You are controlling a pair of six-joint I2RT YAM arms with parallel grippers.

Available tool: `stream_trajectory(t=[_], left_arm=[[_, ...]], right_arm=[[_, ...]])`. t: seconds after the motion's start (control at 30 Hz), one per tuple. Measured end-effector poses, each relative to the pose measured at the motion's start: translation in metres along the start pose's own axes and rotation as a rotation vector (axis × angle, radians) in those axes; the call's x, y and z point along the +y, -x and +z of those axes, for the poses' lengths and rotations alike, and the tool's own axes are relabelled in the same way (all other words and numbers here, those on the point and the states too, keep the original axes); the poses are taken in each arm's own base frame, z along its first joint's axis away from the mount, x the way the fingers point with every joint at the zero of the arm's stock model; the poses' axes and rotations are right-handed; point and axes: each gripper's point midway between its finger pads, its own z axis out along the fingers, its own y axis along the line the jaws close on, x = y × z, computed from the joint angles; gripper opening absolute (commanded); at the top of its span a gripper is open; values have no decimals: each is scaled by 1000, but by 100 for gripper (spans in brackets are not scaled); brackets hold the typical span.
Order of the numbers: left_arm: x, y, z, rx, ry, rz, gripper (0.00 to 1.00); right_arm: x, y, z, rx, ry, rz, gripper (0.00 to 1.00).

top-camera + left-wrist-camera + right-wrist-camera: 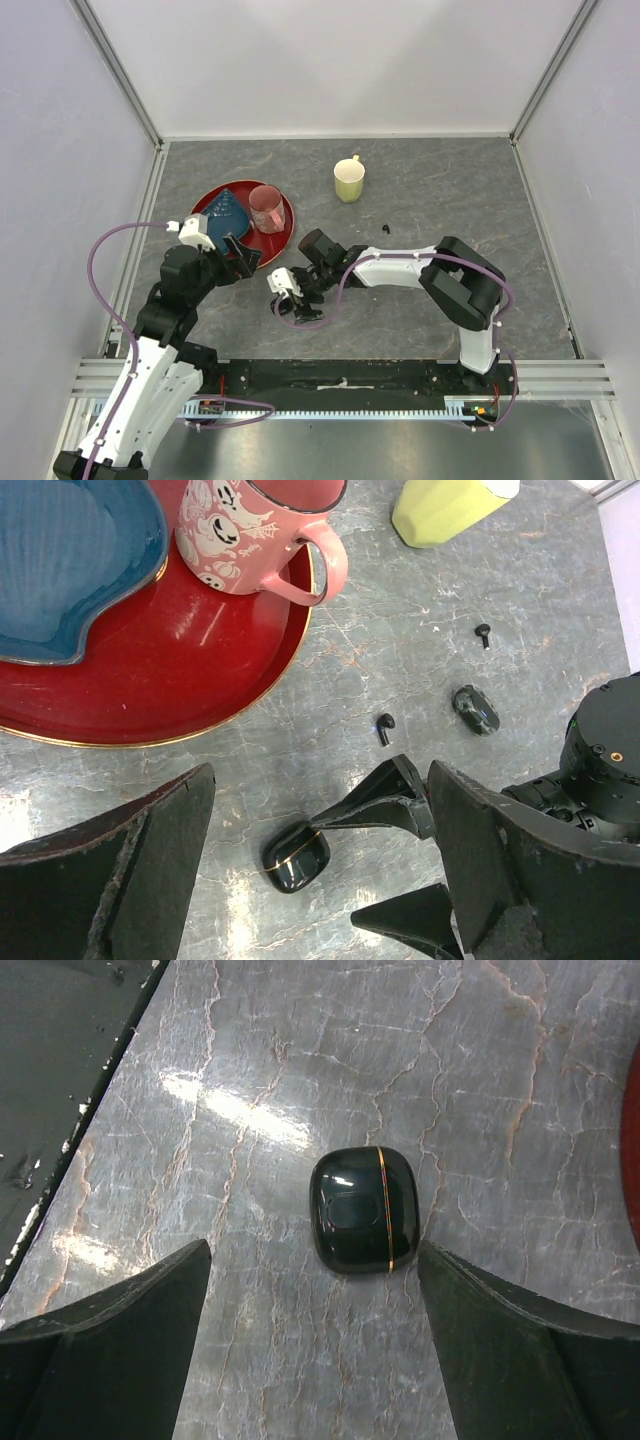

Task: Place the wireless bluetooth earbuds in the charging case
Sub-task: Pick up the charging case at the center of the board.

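Observation:
The charging case (pixel 363 1210) is a closed glossy black pod with a gold seam, lying flat on the grey table. It also shows in the left wrist view (pixel 296 858). My right gripper (pixel 312 1295) is open, with the case just ahead of its fingertips and nothing held. In the top view it (pixel 290 298) hangs low over the table. My left gripper (pixel 322 810) is open and empty, above and to the left of the case, at the red plate's edge (pixel 245 262). Two tiny black earbuds (pixel 384 726) (pixel 484 633) lie loose on the table. A second glossy black pod (pixel 476 709) lies between them.
A red plate (pixel 200 650) holds a blue dish (pixel 70 550) and a pink mug (pixel 250 530) at the left. A yellow mug (pixel 349 181) stands further back. White walls close in the table on three sides.

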Motion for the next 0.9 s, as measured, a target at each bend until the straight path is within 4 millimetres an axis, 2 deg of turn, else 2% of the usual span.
stream_trajectory(t=[0.5,0.6,0.9], left_arm=[[4,0,0,-2,19,0,93],[4,0,0,-1,19,-1,93],[4,-1,-1,-1,20,-1,94]], right_arm=[[-11,-2,17,-10,31,1,83],[-10,-5,20,-5,42,11,78],[-7,-13,25,8,67,30,76]])
